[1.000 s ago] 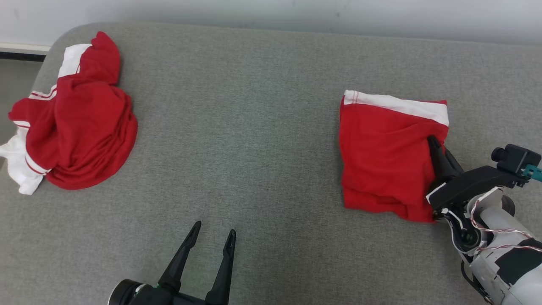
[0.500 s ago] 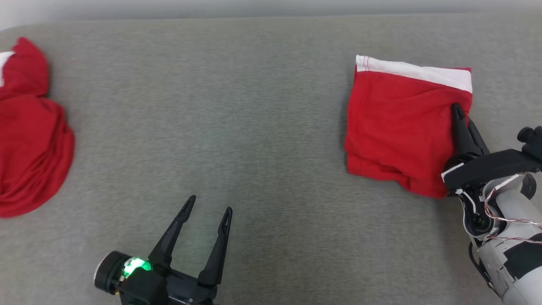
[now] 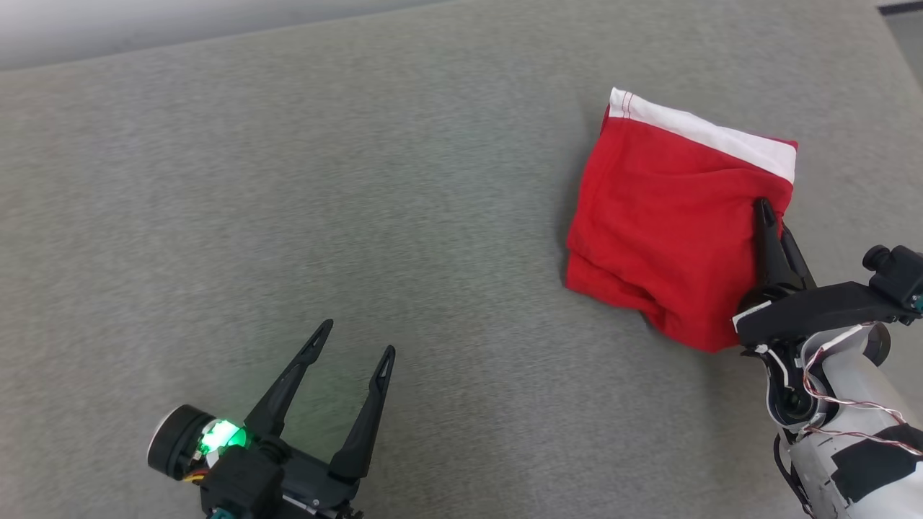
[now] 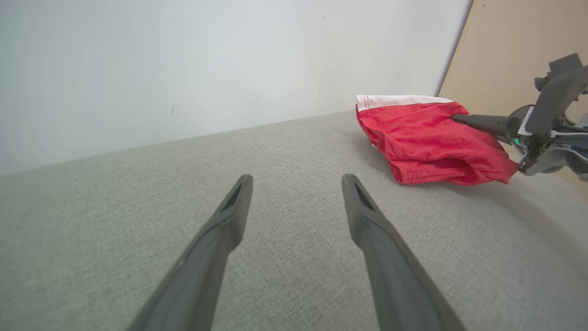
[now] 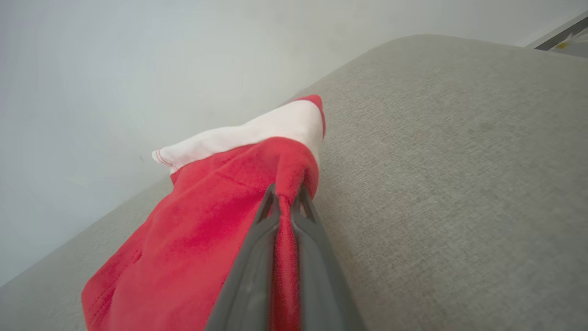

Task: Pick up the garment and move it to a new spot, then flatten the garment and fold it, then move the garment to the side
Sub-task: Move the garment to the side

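Nearest to me, my left gripper (image 3: 358,337) hovers low over the grey cushion (image 3: 433,216), fingers spread wide and holding nothing, just as they were a second ago. A green light (image 3: 218,436) glows on its wrist. In the left wrist view, those fingers (image 4: 297,179) frame bare fabric surface.

Further out on my right, my right gripper (image 3: 768,216) stays clamped on the folded garment (image 3: 663,231), pinching a ridge of red cloth at its right edge. The right wrist view shows that ridge squeezed between my two fingers (image 5: 285,195), the red fabric (image 5: 206,230) bunching up just past the tips. The grip has not changed over the last second.

What has changed is the way my whole body faces. The whole picture has swung to the right, so the garment now sits tilted in the upper right, its white band (image 3: 703,133) slanting down to the right. From the left wrist, the garment (image 4: 427,142) rests on the cushion with its held edge raised.

Beyond it stands the pale wall (image 4: 183,69).
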